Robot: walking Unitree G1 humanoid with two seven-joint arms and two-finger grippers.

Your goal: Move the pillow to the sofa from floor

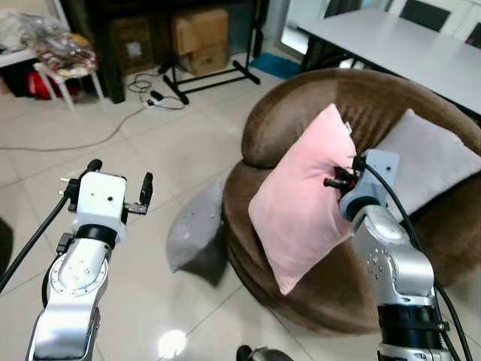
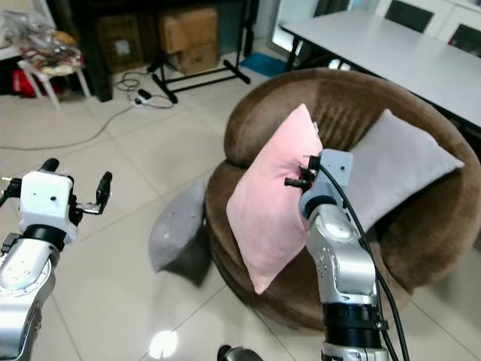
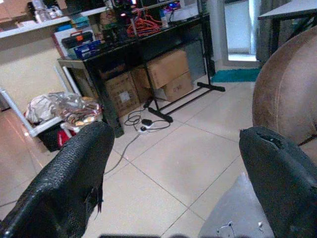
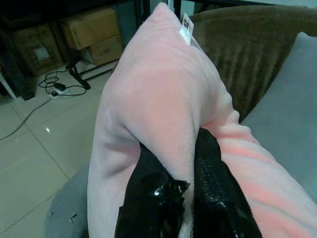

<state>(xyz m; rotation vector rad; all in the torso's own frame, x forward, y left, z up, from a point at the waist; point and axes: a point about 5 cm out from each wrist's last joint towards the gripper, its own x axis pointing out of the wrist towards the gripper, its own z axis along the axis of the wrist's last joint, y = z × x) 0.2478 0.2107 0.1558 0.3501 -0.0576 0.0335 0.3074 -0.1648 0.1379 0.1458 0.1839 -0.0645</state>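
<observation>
— Over the round brown sofa (image 1: pixel 391 113), what is there?
— A pink pillow (image 1: pixel 301 199), held up above the seat's front edge. The right gripper (image 4: pixel 185 198) pinches a fold of its fabric between both black fingers.
— Where is the left gripper (image 1: pixel 120 184)?
— Raised over the tiled floor (image 1: pixel 113 143), well apart from the sofa, fingers spread wide and holding nothing.
— Any other cushions?
— A grey pillow (image 1: pixel 436 162) leans on the sofa's backrest. Another grey pillow (image 1: pixel 197 233) lies on the floor, touching the sofa's base.
</observation>
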